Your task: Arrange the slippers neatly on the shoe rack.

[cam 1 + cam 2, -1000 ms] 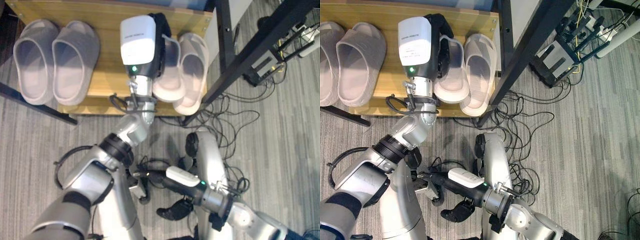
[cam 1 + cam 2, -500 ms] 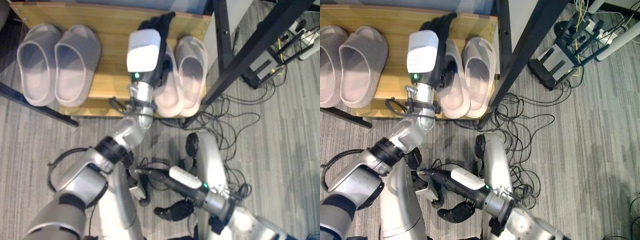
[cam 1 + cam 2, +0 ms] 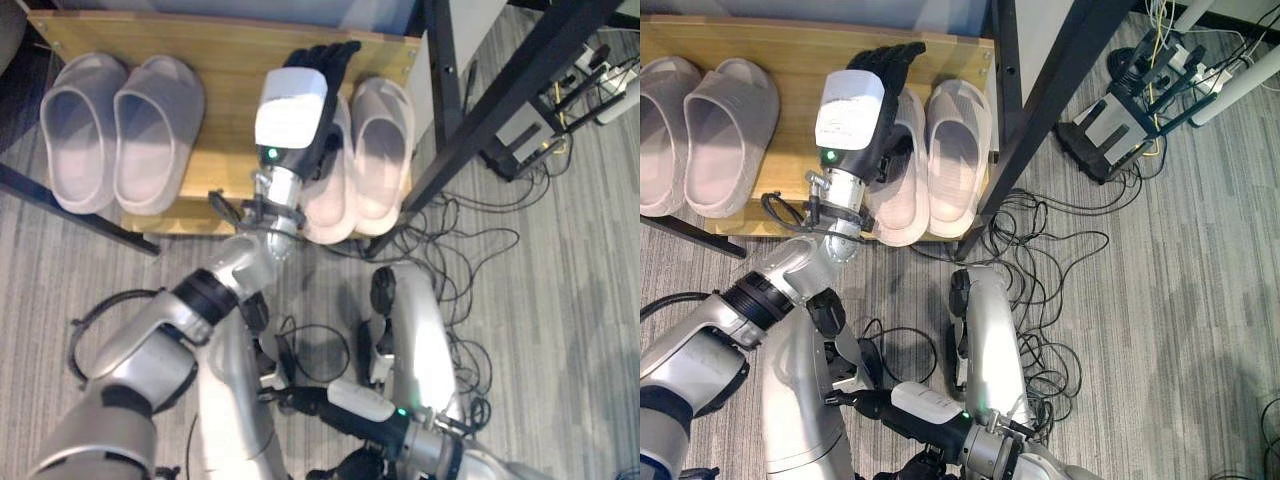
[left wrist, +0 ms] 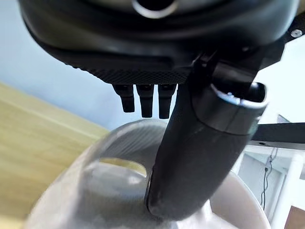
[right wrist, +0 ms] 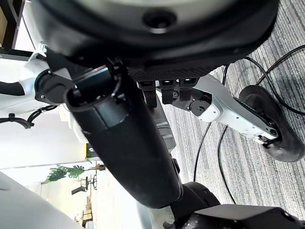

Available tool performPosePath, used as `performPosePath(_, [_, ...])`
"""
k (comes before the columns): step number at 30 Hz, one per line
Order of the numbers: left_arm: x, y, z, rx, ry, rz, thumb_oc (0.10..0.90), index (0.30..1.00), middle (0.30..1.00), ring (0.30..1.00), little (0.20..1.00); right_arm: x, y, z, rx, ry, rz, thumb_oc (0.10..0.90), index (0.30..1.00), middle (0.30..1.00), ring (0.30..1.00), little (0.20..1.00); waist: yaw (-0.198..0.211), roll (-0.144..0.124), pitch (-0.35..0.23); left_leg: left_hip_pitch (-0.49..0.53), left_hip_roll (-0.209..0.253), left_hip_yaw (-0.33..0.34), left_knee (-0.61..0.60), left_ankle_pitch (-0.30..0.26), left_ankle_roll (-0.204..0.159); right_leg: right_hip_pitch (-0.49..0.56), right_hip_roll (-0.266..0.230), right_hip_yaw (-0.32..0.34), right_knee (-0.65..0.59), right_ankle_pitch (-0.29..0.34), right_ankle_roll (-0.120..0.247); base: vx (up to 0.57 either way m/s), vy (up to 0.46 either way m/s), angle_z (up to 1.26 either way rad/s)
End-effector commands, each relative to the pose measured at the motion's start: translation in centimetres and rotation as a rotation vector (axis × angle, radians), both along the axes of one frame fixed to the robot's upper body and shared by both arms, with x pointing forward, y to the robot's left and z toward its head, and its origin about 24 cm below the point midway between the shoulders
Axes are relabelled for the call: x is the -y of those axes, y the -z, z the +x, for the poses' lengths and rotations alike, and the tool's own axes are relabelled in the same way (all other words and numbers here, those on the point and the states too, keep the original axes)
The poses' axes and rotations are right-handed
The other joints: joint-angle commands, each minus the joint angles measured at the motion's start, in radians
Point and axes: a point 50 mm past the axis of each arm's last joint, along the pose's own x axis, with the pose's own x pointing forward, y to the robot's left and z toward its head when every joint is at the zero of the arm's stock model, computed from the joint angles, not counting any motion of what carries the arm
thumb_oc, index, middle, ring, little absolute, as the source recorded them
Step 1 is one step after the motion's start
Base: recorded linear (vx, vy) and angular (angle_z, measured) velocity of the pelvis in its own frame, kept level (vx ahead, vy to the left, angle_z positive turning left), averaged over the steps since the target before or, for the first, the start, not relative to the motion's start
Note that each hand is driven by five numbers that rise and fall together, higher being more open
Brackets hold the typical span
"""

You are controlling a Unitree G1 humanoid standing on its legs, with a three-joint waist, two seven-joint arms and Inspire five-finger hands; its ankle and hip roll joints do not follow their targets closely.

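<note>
My left hand (image 3: 318,62) reaches over the wooden shoe rack (image 3: 232,55), fingers stretched out straight and relaxed toward the rack's back edge, holding nothing. Its palm hovers over the inner slipper (image 3: 902,200) of the pale pair by the rack's right edge; in my left wrist view the thumb (image 4: 205,148) points down with its tip at the slipper's strap, though I cannot tell whether it truly touches. The other slipper (image 3: 381,150) of that pair lies just beside it, nearer the right edge, side by side with it and toes toward the back. Both heels hang a little over the rack's front edge.

Near the left edge of the rack sits a second grey pair (image 3: 118,125), side by side, toes to the back, well apart from the pair under my hand.

My right hand (image 5: 143,138) hangs low near the floor; its wrist view shows straight, relaxed fingers gripping nothing.

A dark metal table leg (image 3: 1040,110) slants beside the rack's right edge, and loose cables (image 3: 1060,250) sprawl over the grey striped carpet (image 3: 1180,330).
</note>
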Motion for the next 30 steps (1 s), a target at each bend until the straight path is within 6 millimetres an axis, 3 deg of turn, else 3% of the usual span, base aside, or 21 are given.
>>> performPosePath(1, [2.6, -5.8, -1.4, 0.235, 0.117, 0.010, 0.800, 0.900, 0.900, 0.900, 0.900, 0.6, 3.1, -0.1, -0.094, -0.013, -0.116, 0.800, 0.900, 0.900, 0.900, 0.900, 0.031, -0.009, -0.020, -0.017, -0.066, -0.145, 0.018, 0.020, -0.027, -0.015, 0.016, 0.121, -0.018, 0.057, -0.066, 0.00, 0.000, 0.00])
performPosePath(5, [2.6, -6.9, -0.5, 0.278, 0.039, 0.091, 0.800, 0.900, 0.900, 0.900, 0.900, 0.6, 3.5, 0.0, -0.112, -0.013, -0.119, 0.800, 0.900, 0.900, 0.900, 0.900, 0.023, -0.017, -0.020, -0.017, -0.063, -0.144, 0.024, 0.019, -0.025, -0.015, 0.021, 0.129, -0.016, 0.066, -0.058, 0.00, 0.000, 0.00])
performPosePath(13, [2.2, -7.4, 0.7, 0.282, -0.055, 0.172, 0.800, 0.900, 0.900, 0.900, 0.900, 0.6, 3.9, 0.4, -0.125, 0.000, -0.119, 0.800, 0.900, 0.900, 0.900, 0.900, 0.013, -0.024, -0.020, -0.017, -0.059, -0.139, 0.031, 0.016, -0.021, -0.015, 0.024, 0.134, -0.013, 0.070, -0.054, 0.00, 0.000, 0.00])
performPosePath(21, [0.4, -9.0, 1.5, 0.317, -0.184, 0.262, 0.800, 0.900, 0.900, 0.900, 0.900, 0.9, 4.1, 0.9, -0.147, 0.036, -0.100, 0.800, 0.900, 0.900, 0.900, 0.900, 0.012, -0.037, -0.020, -0.017, -0.053, -0.142, 0.029, 0.012, -0.020, -0.015, 0.029, 0.136, -0.022, 0.083, -0.046, 0.02, 0.013, -0.02])
performPosePath(30, [0.3, -10.6, 1.3, 0.350, -0.201, 0.253, 0.800, 0.900, 0.900, 0.900, 0.900, 0.8, 4.4, 0.7, -0.162, 0.044, -0.100, 0.800, 0.900, 0.900, 0.900, 0.900, 0.007, -0.024, -0.020, -0.017, -0.051, -0.143, 0.039, 0.012, -0.020, -0.015, 0.028, 0.141, -0.010, 0.076, -0.045, 0.00, 0.002, 0.00])
